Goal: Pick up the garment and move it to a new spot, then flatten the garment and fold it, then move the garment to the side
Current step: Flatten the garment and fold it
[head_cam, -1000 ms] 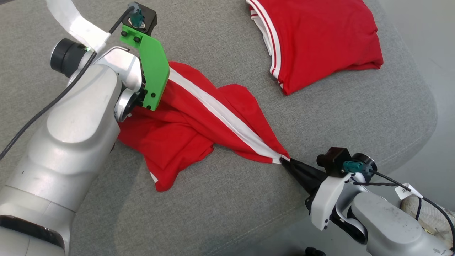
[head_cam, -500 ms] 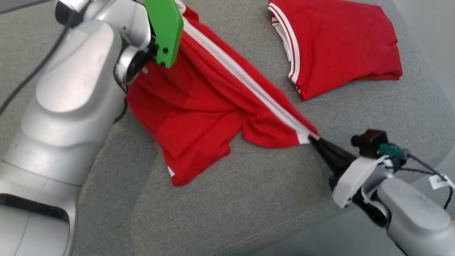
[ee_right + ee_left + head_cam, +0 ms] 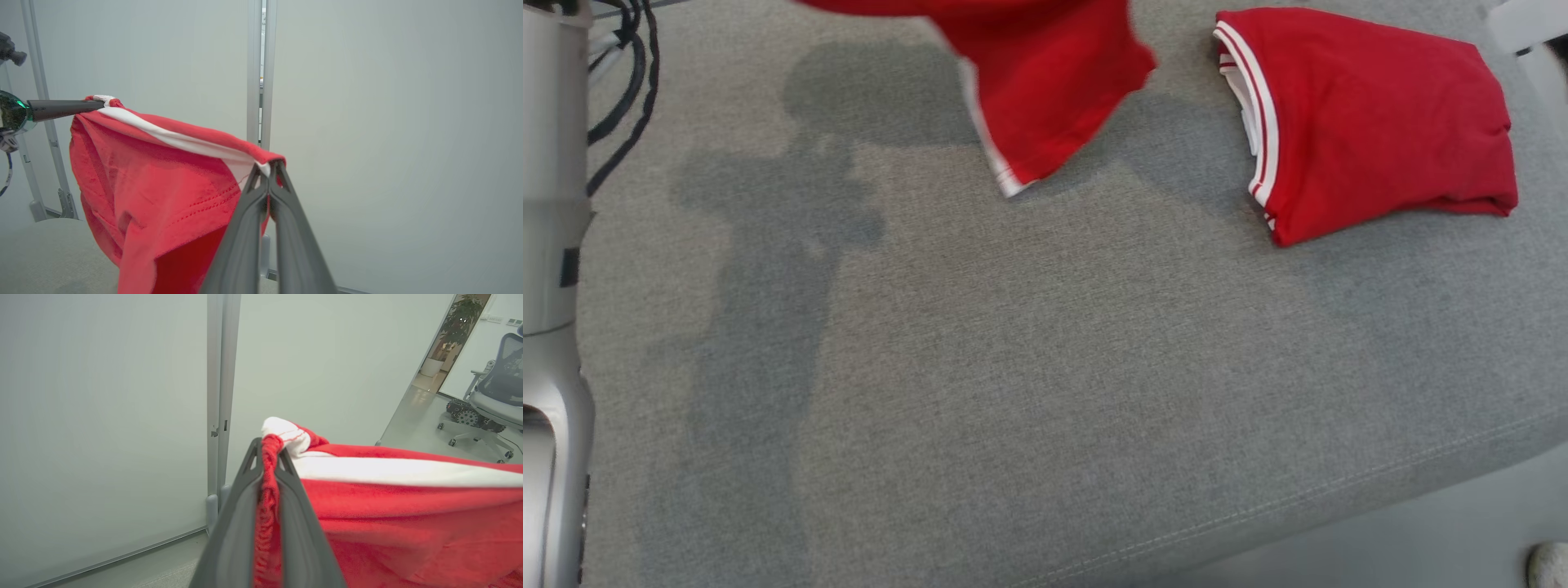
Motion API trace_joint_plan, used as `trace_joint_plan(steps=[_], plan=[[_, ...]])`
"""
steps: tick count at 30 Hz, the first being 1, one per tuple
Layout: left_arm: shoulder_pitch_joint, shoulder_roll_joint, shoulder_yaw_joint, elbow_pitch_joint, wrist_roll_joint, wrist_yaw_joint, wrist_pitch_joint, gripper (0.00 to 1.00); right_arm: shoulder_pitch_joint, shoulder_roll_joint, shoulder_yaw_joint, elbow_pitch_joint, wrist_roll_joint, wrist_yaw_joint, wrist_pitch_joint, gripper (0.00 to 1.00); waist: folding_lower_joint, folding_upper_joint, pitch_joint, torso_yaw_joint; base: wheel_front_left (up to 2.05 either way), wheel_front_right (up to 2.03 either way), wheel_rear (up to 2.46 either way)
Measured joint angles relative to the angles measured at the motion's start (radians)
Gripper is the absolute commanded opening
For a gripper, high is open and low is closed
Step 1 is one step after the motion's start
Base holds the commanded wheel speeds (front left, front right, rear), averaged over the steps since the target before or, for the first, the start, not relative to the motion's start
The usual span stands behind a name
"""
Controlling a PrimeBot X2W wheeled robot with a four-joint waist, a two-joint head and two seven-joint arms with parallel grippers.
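Note:
The garment (image 3: 1045,90), red with a white stripe, hangs in the air over the far part of the grey cushion (image 3: 1013,367); its lower corner dangles above the fabric. My left gripper (image 3: 269,443) is shut on a bunched end of the white-striped edge. My right gripper (image 3: 269,165) is shut on the other end of that edge. In the right wrist view the garment (image 3: 163,183) hangs stretched between the two, with the left gripper (image 3: 96,105) at the upper left.
A second red garment (image 3: 1372,122), folded, lies at the cushion's far right. Part of my pale left arm (image 3: 547,245) and black cables (image 3: 629,82) stand along the left edge. The cushion's front edge (image 3: 1339,490) runs across the lower right. Pale wall panels stand behind.
Both grippers have lifted the garment off the cushion, and it now hangs between them. The left gripper closed on its edge. The head view has also shifted.

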Motion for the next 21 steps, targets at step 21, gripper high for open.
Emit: trace_joint_plan(steps=[21], plan=[[0.883,-0.078,0.087,-0.209,-0.184,-0.020,-0.315,0.00,0.603,-0.056,0.074,-0.026,0.243,-0.014,0.085,0.00,-0.0001,0.0000,-0.049,0.154,0.00,0.00,0.00]])
